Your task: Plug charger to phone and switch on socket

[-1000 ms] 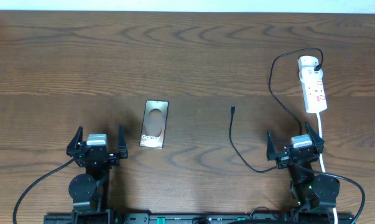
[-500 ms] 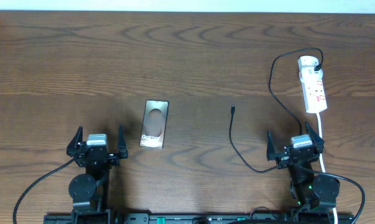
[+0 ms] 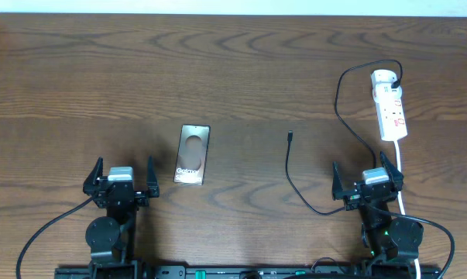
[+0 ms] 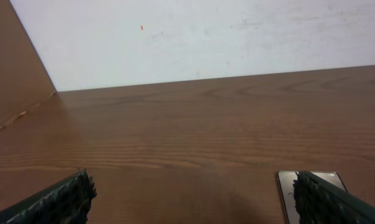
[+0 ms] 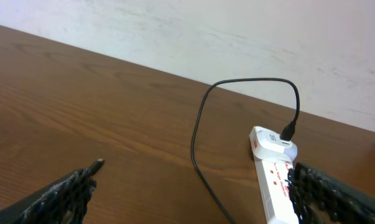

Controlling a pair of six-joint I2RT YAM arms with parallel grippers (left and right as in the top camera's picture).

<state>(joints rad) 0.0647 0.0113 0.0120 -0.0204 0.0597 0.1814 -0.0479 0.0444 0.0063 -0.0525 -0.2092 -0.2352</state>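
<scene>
Charger (image 3: 286, 172): thin black cable lying loose on the table (image 3: 241, 70). Its tip (image 3: 290, 136) is free, mid-table and pointing away from the robot. The other end loops round and is already plugged into the far end of the socket (image 3: 391, 108).

The cable looks light and floppy, so it will likely drag and spring back. Best taken just behind the tip, where it is stiffest; the tip is small and easy to miss or twist.

Phone (image 3: 193, 155): flat on the table, left of the tip and well apart from it. It looks rigid, smooth and probably slippery, so it may slide when the plug is pushed in. Likely needs bracing by its long edges. The port is too small to see.

Socket: white strip at the right, its white lead (image 3: 401, 174) running back toward the robot. Stiff and probably stable. The red switches need only a press.

No containers in view.

Left gripper (image 3: 125, 164): spread wide, empty, near the phone's near end. Right gripper (image 3: 361, 164): also spread wide, empty, between the cable and the white lead.
</scene>
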